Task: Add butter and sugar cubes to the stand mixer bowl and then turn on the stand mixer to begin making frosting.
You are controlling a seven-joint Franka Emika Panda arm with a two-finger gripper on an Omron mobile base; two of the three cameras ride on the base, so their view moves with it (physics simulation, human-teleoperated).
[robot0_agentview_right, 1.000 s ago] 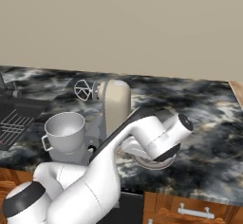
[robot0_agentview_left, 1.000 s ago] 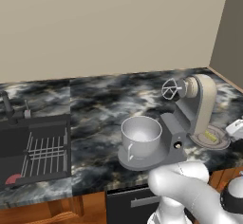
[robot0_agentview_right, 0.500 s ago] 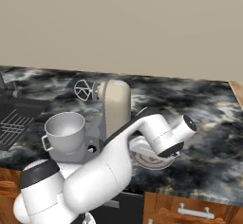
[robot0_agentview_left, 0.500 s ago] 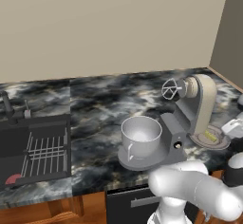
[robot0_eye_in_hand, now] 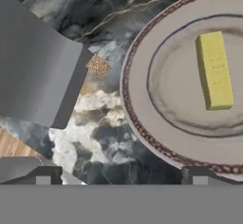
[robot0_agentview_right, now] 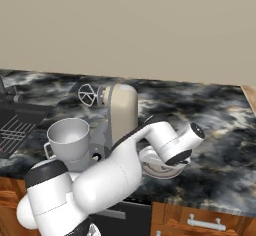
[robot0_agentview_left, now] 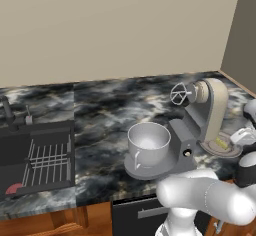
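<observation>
The butter (robot0_eye_in_hand: 216, 71), a pale-yellow stick, lies on a round grey plate (robot0_eye_in_hand: 142, 118) with a patterned rim. A tiny speckled tan sugar cube (robot0_eye_in_hand: 98, 66) rests on the counter between that plate and the mixer's dark grey base (robot0_eye_in_hand: 38, 71). My gripper (robot0_eye_in_hand: 121, 176) hovers above the plate's near rim, open, with nothing between its fingertips (robot0_eye_in_hand: 43, 175). The stand mixer (robot0_agentview_left: 209, 109) has its beige head tilted back and its whisk (robot0_agentview_left: 179, 94) raised. The stand mixer bowl (robot0_agentview_left: 148, 141), light grey with a side handle, sits on the base and looks empty.
A dark sink (robot0_agentview_left: 35, 160) with a wire rack and a faucet (robot0_agentview_left: 7, 111) lies at the counter's left. A side wall (robot0_agentview_left: 242, 35) closes the right end. My own white arm (robot0_agentview_right: 115, 170) arches in front of the mixer. Drawers (robot0_agentview_right: 200, 222) sit below the counter edge.
The arm's elbow has swung higher and toward the mixer bowl. The hand stays over the plate with little shift. The jaws stay open.
</observation>
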